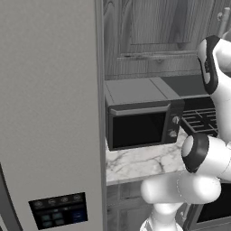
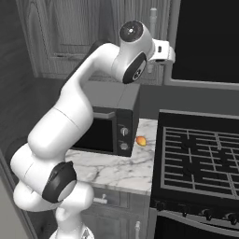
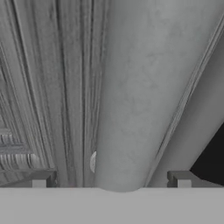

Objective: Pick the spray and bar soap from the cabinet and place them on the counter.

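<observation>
Right up against my hand camera runs the cabinet's pale bar handle [image 3: 140,96], a thick cylinder passing between my two fingertips [image 3: 41,179]. My tool [image 3: 111,181] is spread wide, one tip on each side of the bar, and I cannot tell whether either tip touches it. Behind the handle lies the dark wood-grain door of the cabinet [image 3: 48,87], closed. From the right base view, my hand [image 2: 161,52] is raised at the cabinet's handle [image 2: 152,17], high above the table [image 2: 116,170]. Below my arm, the microwave [image 2: 109,126] stands on the white marble, and a small orange thing [image 2: 140,140] lies on the marble just beside the microwave's control side, between it and the black stovetop [image 2: 200,154]. The tall light grey fridge [image 1: 49,103] stands to the microwave's left.
</observation>
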